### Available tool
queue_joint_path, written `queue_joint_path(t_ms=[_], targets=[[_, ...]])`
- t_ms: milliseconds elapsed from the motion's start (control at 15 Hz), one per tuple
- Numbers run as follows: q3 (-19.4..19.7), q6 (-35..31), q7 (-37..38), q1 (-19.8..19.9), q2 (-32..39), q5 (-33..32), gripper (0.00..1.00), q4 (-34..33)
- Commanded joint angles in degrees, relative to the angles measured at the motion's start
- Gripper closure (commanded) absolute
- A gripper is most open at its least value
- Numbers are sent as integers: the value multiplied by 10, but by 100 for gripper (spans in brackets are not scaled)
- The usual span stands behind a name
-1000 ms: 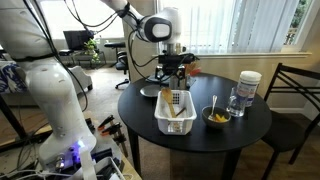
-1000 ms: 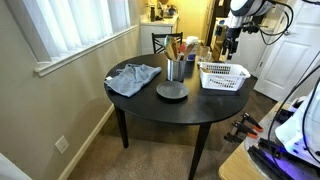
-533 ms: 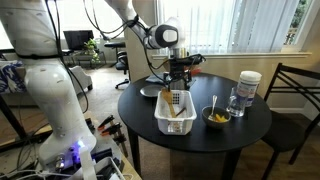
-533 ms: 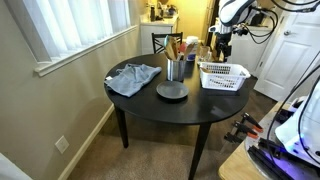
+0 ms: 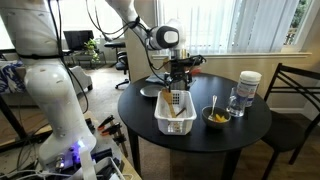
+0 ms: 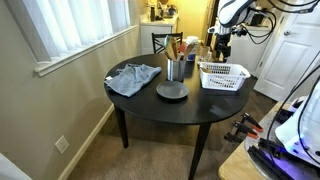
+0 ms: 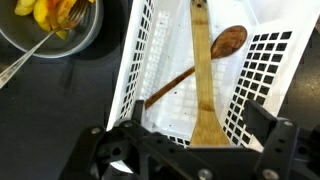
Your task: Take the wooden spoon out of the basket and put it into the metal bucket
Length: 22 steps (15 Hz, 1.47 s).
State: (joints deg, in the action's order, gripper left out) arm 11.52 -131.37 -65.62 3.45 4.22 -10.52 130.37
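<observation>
Jaws spread wide, the gripper point(image 7: 195, 150) hangs above the basket point(image 7: 135, 60), the wooden spoon point(image 7: 201, 80) lying directly below, its length running crosswise between the fingers

Table point(image 5: 245, 125): round, black top.
Basket point(image 5: 175, 113): white, slotted, near one edge.
Bowl point(image 5: 216, 118): small, yellow inside, just beside the basket.
Jar point(image 5: 249, 87): opaque, white lid, near the bowl.
Metal bucket point(image 6: 176, 69): upright, near the middle.
Dark plate point(image 6: 171, 91): just beside the bucket.
Grey cloth point(image 6: 133, 77): crumpled, on the window side.

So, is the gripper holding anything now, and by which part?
Nothing is held. The gripper hangs open above the basket, and the wooden spoon lies inside it, untouched.
</observation>
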Motion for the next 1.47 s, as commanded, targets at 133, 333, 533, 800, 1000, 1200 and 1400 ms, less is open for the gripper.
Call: queue_joint_path(t_ms=[133,333,533,800,1000,1200,1400], targets=[[-33,-60,49,10,17,-31,0,48],[-41,-101,69,15,40,-22,0,67],[-43,-145,92,18,63,-23,0,81],[-45,-211,118,16,57,-33,0,111],[-54,-249,120,11,39,-34,0,133],[-64,-271,124,8,24,-37,0,153],[-68,-275,124,11,14,-34,0,166]])
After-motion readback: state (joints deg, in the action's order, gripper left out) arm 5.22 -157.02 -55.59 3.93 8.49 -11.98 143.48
